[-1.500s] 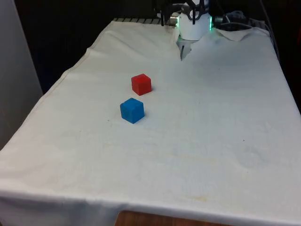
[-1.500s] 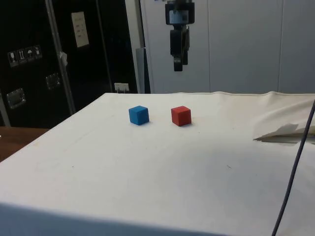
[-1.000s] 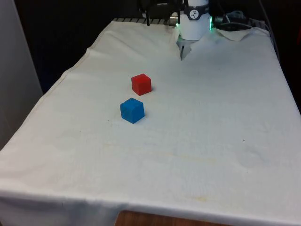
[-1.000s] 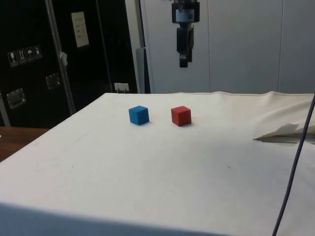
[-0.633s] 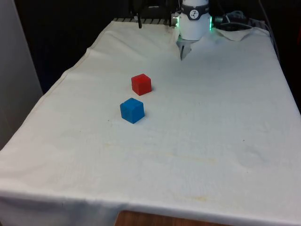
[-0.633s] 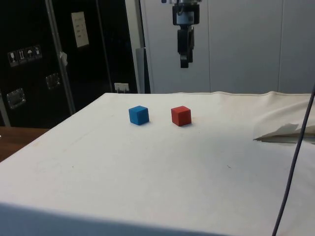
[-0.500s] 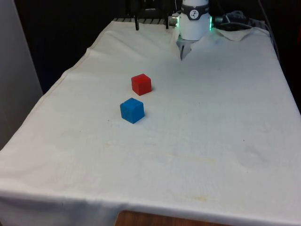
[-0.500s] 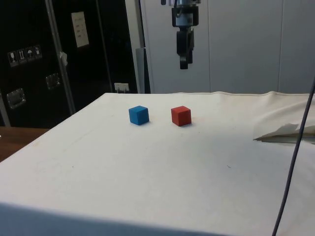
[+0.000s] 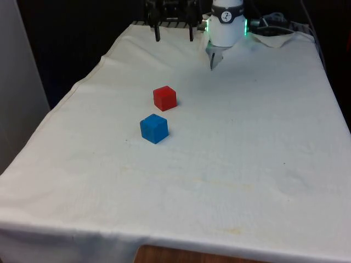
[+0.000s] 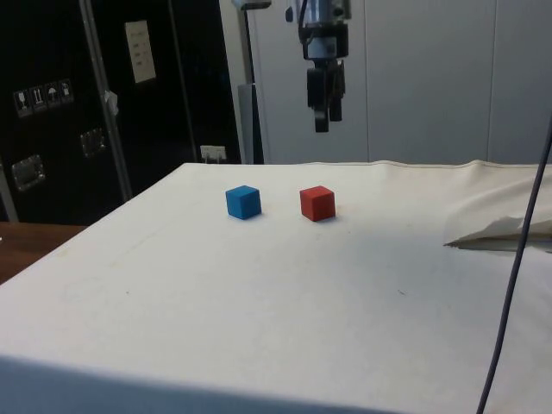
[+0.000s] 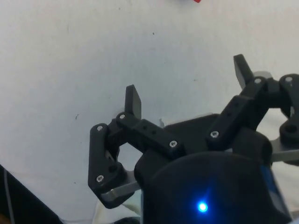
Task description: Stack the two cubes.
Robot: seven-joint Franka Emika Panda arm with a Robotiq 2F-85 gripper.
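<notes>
A red cube (image 9: 164,98) rests on the white cloth, and a blue cube (image 9: 154,129) lies just in front of it, a small gap apart. From the side the blue cube (image 10: 243,202) is left of the red cube (image 10: 317,203). My gripper (image 9: 174,34) hangs high over the far end of the table, open with nothing between its fingers. In the side view the gripper (image 10: 322,121) is well above the red cube. The wrist view has the gripper (image 11: 187,86) spread wide over bare cloth, with a sliver of the red cube (image 11: 196,1) at the edge.
The white cloth (image 9: 230,164) covers the whole table. A rumpled fold of cloth (image 10: 500,235) lies at the side view's right, and a thin cable (image 10: 517,276) hangs in front of it. The robot base (image 9: 226,24) stands at the far end.
The gripper has swung towards the front view's left and come down a little. Both cubes have stayed put.
</notes>
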